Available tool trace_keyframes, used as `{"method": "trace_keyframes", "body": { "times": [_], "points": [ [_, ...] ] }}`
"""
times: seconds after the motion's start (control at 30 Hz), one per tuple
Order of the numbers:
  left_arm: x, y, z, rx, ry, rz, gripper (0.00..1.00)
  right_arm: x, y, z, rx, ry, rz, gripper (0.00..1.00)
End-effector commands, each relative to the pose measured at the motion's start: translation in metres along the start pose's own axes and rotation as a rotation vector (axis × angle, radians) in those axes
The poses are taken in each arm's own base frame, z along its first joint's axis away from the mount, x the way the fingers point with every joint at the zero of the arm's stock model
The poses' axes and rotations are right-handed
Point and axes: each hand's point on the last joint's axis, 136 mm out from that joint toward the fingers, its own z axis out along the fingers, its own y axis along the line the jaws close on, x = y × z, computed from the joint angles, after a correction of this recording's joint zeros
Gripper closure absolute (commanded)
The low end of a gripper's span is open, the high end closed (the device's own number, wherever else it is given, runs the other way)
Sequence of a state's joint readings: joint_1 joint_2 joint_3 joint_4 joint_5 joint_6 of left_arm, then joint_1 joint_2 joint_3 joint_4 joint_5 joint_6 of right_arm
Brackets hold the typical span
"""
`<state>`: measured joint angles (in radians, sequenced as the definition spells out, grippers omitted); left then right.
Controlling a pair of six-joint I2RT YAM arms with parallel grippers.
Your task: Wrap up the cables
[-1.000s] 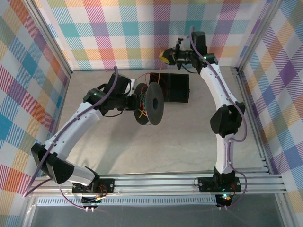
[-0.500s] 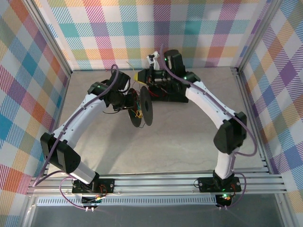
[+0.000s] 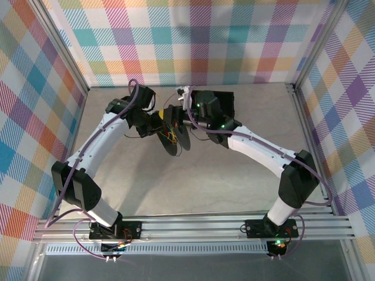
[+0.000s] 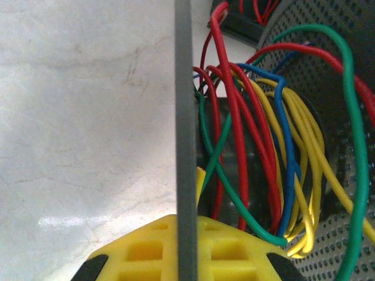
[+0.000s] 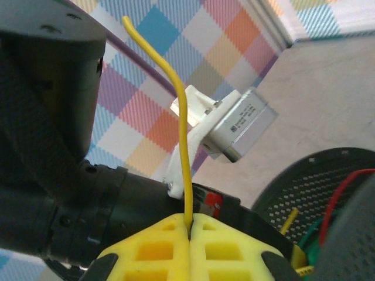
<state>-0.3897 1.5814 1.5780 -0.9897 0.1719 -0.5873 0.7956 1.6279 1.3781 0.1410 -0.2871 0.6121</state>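
Note:
The cables (image 4: 263,146), red, yellow, blue and green strands, loop round the hub of a black spool (image 3: 177,139) with perforated flanges. My left gripper (image 4: 186,221) is shut on the thin grey edge of one flange (image 4: 186,105) and holds the spool off the table. In the top view the left gripper (image 3: 157,123) sits just left of the spool, and the right gripper (image 3: 174,112) is just behind it. My right gripper (image 5: 190,221) is shut on one yellow cable (image 5: 183,134), whose free end sticks straight up from the fingers.
A black box (image 3: 225,99) stands at the back of the table behind the right arm. The left arm's wrist and its silver camera (image 5: 237,126) are close in front of the right gripper. Checked walls enclose the table.
The right arm has swung from the back right wall down and left to the spool. The left arm has carried the spool a little down and left.

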Motion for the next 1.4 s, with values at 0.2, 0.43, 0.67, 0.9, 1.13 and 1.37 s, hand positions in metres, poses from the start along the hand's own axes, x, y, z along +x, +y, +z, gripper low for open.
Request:
{"method": "trace_keyframes", "body": {
  "times": [0.2,0.43,0.67,0.9,1.13,1.37],
  "points": [
    [-0.053,-0.018,-0.026,0.192,-0.185,-0.192,1.0,0.073,0.013,-0.013,0.027,0.058,-0.214,1.0],
    [-0.051,-0.021,-0.032,0.181,-0.154,-0.115,1.0,0.128,-0.013,-0.019,0.079,0.266,-0.545,1.0],
    [-0.038,-0.017,-0.038,0.128,-0.094,0.034,1.0,0.163,-0.026,-0.041,0.011,0.509,-0.997,1.0],
    [-0.034,0.003,-0.048,-0.01,-0.075,0.156,1.0,0.198,-0.053,-0.058,-0.079,0.706,-1.6,1.0],
    [-0.033,0.016,-0.057,-0.143,-0.073,0.259,1.0,0.191,-0.077,-0.051,-0.084,0.861,-1.999,1.0],
    [-0.024,0.006,-0.059,-0.159,-0.047,0.324,1.0,0.175,-0.116,-0.017,0.067,0.943,-2.541,1.0]
  ]
}}
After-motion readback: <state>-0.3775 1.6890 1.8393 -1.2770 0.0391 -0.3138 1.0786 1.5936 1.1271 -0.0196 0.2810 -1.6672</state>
